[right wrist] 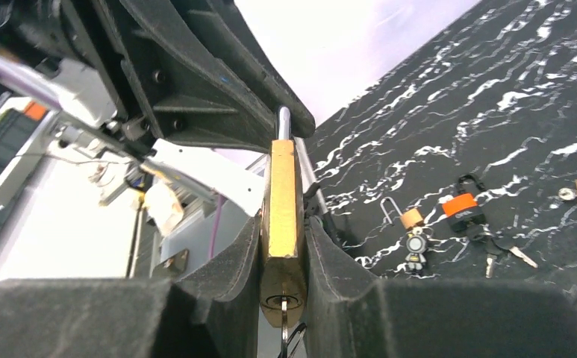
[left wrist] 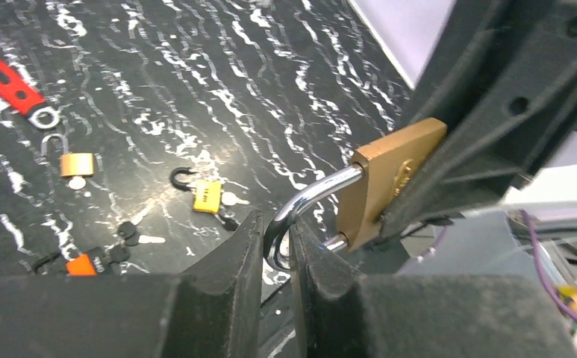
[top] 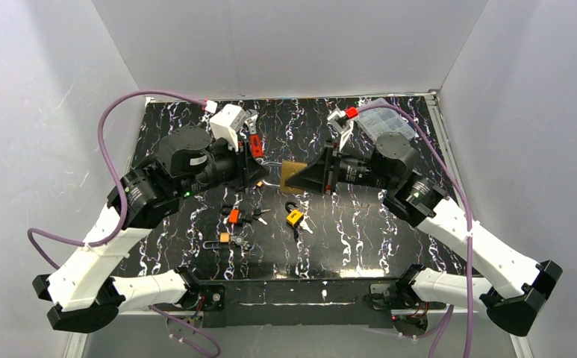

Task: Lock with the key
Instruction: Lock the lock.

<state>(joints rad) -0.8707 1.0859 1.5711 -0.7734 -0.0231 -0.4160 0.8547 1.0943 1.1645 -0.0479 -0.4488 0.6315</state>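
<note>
Reaches in from the left with left arm, elbow raised, wrist level and pointing right, jaws pinched nearly shut on the shackle. Meets it from the right with right arm, wrist level and pointing left, jaws clamped flat on both faces of the padlock. Holds both wrists nose to nose above the table.

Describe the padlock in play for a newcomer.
Above the middle of the black mat, between the arms: the brass padlock, body in the right gripper, shackle in the left gripper. It's the biggest and the only one held.
</note>
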